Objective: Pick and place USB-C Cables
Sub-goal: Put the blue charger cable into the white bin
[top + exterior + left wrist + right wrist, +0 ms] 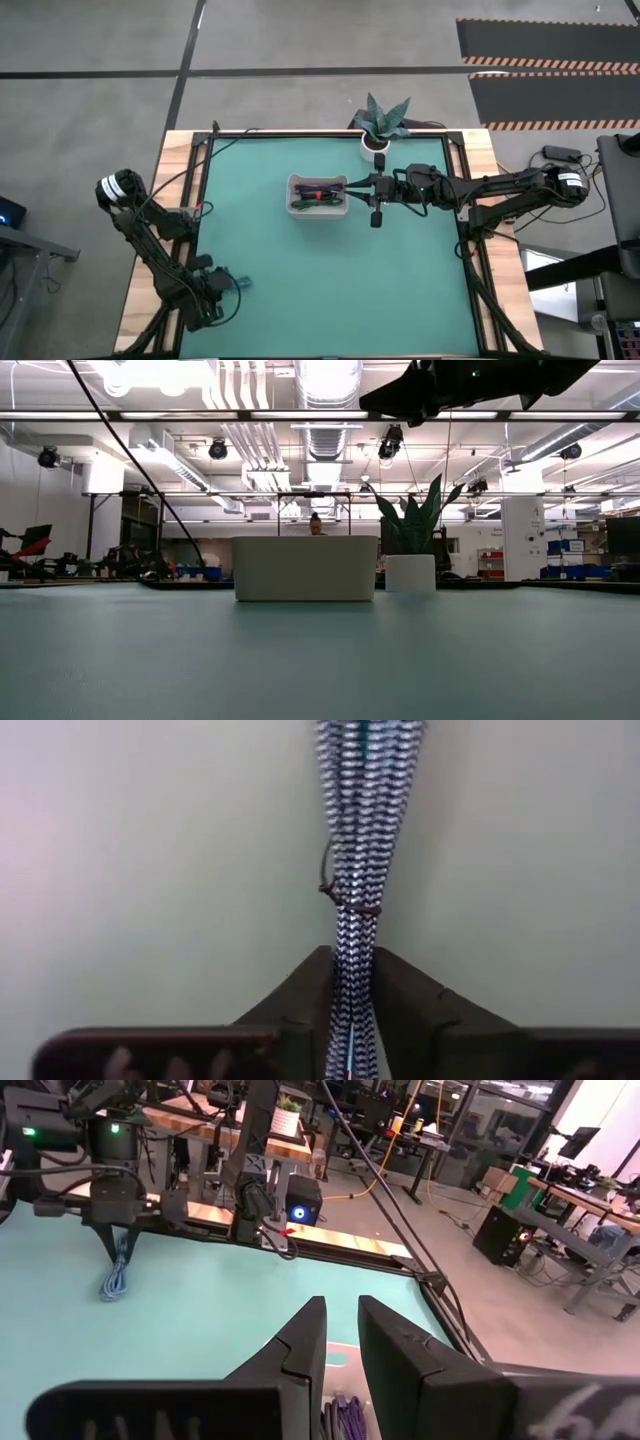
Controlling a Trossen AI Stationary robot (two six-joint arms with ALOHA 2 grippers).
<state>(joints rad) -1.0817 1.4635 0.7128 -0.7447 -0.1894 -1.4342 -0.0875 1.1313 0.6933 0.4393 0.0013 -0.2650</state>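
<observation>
Your left gripper (352, 1020) has its jaws clamped on the teal cable (358, 870) at the counter's near-left corner, so lift and carry it to the white tray (293, 197), where your right gripper (352, 189) hovers, jaws nearly together.

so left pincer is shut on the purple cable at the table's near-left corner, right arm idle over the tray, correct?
Not quite. The left pincer is shut on the teal cable, not a purple one, as the left wrist view shows. The rest stands: it's at the near-left corner, and the right pincer hangs by the white tray.
</observation>
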